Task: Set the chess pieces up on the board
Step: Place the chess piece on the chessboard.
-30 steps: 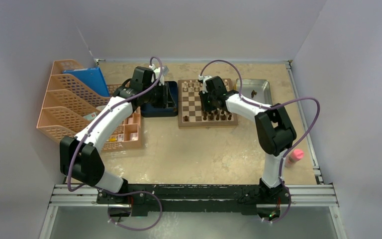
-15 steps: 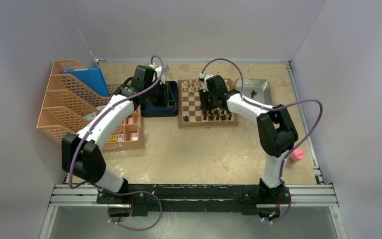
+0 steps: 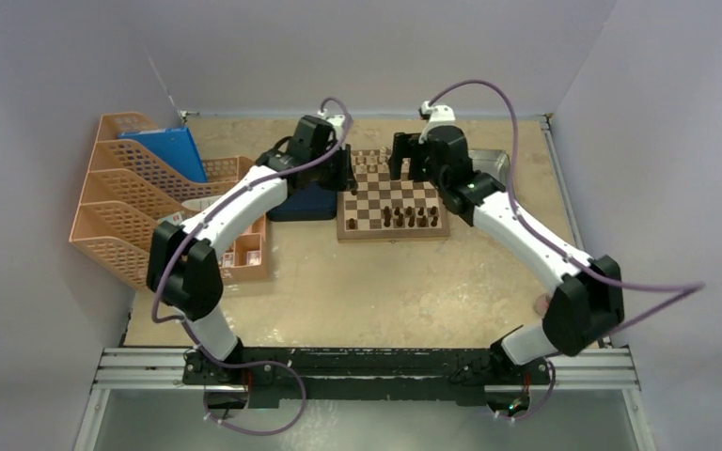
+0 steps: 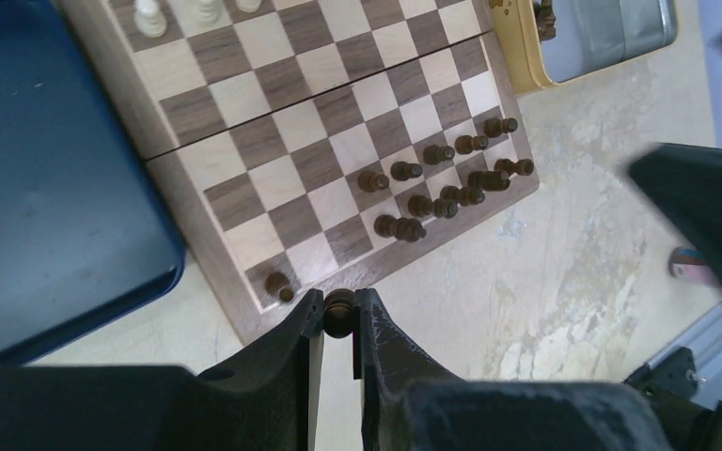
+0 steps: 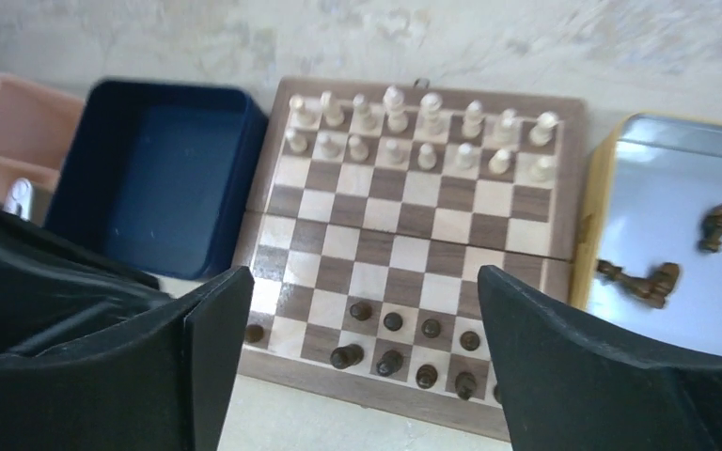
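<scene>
- Top external view: the left gripper (image 3: pixel 342 175) is held at the left edge of the chessboard (image 3: pixel 393 199), with the dark blue tray (image 3: pixel 303 203) just beneath and behind it. How its jaws stand cannot be told from here.
- The right gripper (image 3: pixel 406 160) is held over the far half of the chessboard. The dark chessmen (image 3: pixel 410 218) are lined up on the rows nearest the arm bases, on the near side of this gripper.
- A pink desk organiser (image 3: pixel 136 202) is seen well to the left of the left gripper.
- Left wrist view: a dark chessman (image 4: pixel 338 310) is pinched between the fingertips (image 4: pixel 308 324), and it is held just off the near border of the chessboard.
- Ahead of these fingers and to the right, the dark chessmen are clustered in two rows. One more dark piece (image 4: pixel 279 285) is stood on the corner square just ahead and to the left.
- The dark blue tray lies to the left, touching the board.
- Right wrist view: the fingers (image 5: pixel 214 340) are spread wide, and nothing is held between them.
- Ahead of them lies the chessboard, with the dark chessmen on the closest rows and the white chessmen (image 5: pixel 415 127) on the two farthest.
- To the right, a silver tray (image 5: pixel 663 178) is seen, with loose dark pieces (image 5: pixel 656 279) in it.
</scene>
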Robot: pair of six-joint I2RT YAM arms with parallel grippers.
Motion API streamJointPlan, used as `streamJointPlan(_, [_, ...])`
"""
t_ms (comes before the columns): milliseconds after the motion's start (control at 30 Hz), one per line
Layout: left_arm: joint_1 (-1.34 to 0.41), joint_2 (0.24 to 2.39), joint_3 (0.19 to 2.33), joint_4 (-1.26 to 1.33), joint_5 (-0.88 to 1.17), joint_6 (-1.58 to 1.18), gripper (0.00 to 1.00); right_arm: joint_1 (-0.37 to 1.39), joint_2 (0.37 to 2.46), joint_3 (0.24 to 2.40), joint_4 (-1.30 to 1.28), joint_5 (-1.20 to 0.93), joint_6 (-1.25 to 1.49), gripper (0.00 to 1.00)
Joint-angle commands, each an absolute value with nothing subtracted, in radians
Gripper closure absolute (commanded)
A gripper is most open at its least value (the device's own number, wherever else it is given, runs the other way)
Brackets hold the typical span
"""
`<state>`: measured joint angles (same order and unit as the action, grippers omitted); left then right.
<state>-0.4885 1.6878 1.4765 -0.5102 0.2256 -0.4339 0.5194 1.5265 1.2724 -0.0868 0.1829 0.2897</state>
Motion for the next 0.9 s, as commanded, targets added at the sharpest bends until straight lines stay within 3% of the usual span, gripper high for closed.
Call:
streamJointPlan(0, [-0.573,1.751,1.528,-0.389,0.063,-0.439,0.87,0.51,1.393,1.216,0.006,0.304,0.331,0.02])
streamJointPlan(467, [-0.656,1.936,1.512,-0.232,-0.117,-0.401,0.88,0.509,1.171,1.165,0.077,0.462,0.345,0.01])
streamJointPlan(867, [-0.662,1.991,1.493,-0.201,-0.091,-0.412,0.87,0.51,1.12,1.128,0.104,0.499,0.316,0.01])
